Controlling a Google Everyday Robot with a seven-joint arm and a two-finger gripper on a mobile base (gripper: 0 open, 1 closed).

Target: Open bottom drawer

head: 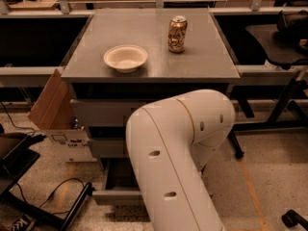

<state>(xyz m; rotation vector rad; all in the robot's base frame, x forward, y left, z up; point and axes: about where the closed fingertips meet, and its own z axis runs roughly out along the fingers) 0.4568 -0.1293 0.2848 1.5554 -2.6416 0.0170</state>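
The grey cabinet [149, 76] stands in the middle of the camera view with three stacked drawer fronts. The bottom drawer [113, 195] is pulled out toward me; its shallow grey tray and low front show at the lower left. My white arm [178, 153] bends across the cabinet's front and covers the drawers' right half. The gripper is hidden behind or below the arm and does not show.
A white bowl [125, 57] and a drink can [177, 34] sit on the cabinet top. An open cardboard box [57, 117] stands left of the cabinet. Cables and a black stand [43, 196] lie on the floor at left. Dark benches flank both sides.
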